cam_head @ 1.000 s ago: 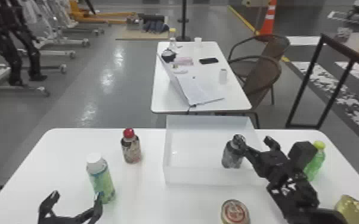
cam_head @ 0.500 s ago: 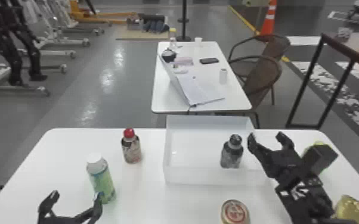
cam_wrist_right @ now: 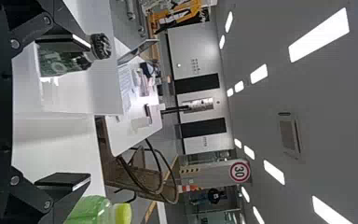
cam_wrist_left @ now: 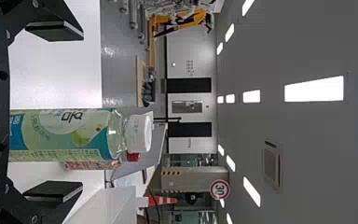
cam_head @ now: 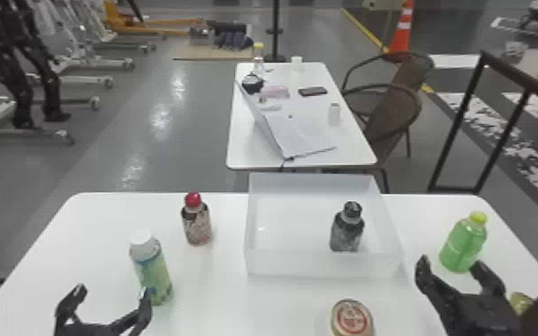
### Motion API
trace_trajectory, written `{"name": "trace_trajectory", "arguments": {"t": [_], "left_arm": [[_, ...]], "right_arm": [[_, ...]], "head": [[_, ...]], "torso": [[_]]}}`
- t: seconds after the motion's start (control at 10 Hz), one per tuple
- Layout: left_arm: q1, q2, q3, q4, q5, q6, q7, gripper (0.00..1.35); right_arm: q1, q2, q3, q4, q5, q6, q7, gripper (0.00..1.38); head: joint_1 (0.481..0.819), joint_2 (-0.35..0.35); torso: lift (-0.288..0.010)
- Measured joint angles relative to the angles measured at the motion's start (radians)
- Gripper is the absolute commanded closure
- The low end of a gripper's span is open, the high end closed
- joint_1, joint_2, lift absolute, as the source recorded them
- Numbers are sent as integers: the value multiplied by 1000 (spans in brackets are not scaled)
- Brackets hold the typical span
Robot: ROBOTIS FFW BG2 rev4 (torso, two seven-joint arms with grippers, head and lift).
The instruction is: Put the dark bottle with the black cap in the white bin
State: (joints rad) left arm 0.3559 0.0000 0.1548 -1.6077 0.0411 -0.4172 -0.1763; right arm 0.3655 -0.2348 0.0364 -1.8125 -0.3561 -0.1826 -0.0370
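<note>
- My left claw (cam_head: 112, 290), front left over the white tabletop (cam_head: 219, 308), with its fingers spread around nothing; a bottle with a white cap (cam_head: 150, 268) stands upright just beyond, lined up between the fingers in the left wrist view (cam_wrist_left: 70, 135).
- A round tin (cam_head: 351, 318) with a red mark on its lid sits in front of the bin, apart from both claws.
- My right claw (cam_head: 450, 262), fingers apart and empty, just outside the bin's right side. It is the nearer of the two to the dark bottle, which lies to its left and slightly farther off, over the side wall.
- A gold can (cam_head: 521, 302) shows partly behind the right arm, close enough, I judge, to be bumped on a careless retreat.
- The white bin (cam_head: 321, 267) holds the dark bottle (cam_head: 346, 232) in its right half, upright, black cap up, long axis vertical. The task looks complete; what remains is to draw the right claw back without swinging left into the wall.
- A green bottle with a yellow cap (cam_head: 462, 243) stands just past the right claw, the likeliest thing to be tipped.
- A bottle with a red cap (cam_head: 197, 223) stands upright left of the bin, well clear.
- Beyond, a laptop (cam_head: 297, 134) lies open on a second table (cam_head: 353, 154).
</note>
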Motion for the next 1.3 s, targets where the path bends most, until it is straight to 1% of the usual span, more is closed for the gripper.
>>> {"name": "trace_trajectory", "arguments": {"t": [0.1,0.2,0.3,0.4,0.5,0.6,1.0,1.3], "left_arm": [[0,0,-2,-1,-1,-1,0,167],[-1,0,-6,-2,-2,-2,0,168],[-2,0,-8,-3,-5,-2,0,167],[-5,0,-10,-3,-8,-5,0,168],[-9,0,-12,-3,-10,-5,0,167],[-9,0,-15,-4,-11,-5,0,168],[-9,0,-20,-5,-13,-1,0,167],[-12,0,-28,-5,-12,1,2,167]], "right_arm": [[51,-3,-7,-23,-3,28,19,295],[92,-12,-14,-44,7,56,29,295],[118,-23,-16,-52,23,66,41,295],[123,-28,-16,-37,36,67,71,295],[121,-24,-15,-19,48,62,84,295],[121,-14,-15,-17,70,57,85,295],[119,7,-17,-28,126,53,75,294],[119,24,-23,-31,149,54,72,295]], "head": [[549,0],[549,0],[549,0],[549,0],[549,0],[549,0],[549,0],[549,0]], "torso": [[-100],[-100],[-100],[-100],[-100],[-100],[-100],[-100]]}}
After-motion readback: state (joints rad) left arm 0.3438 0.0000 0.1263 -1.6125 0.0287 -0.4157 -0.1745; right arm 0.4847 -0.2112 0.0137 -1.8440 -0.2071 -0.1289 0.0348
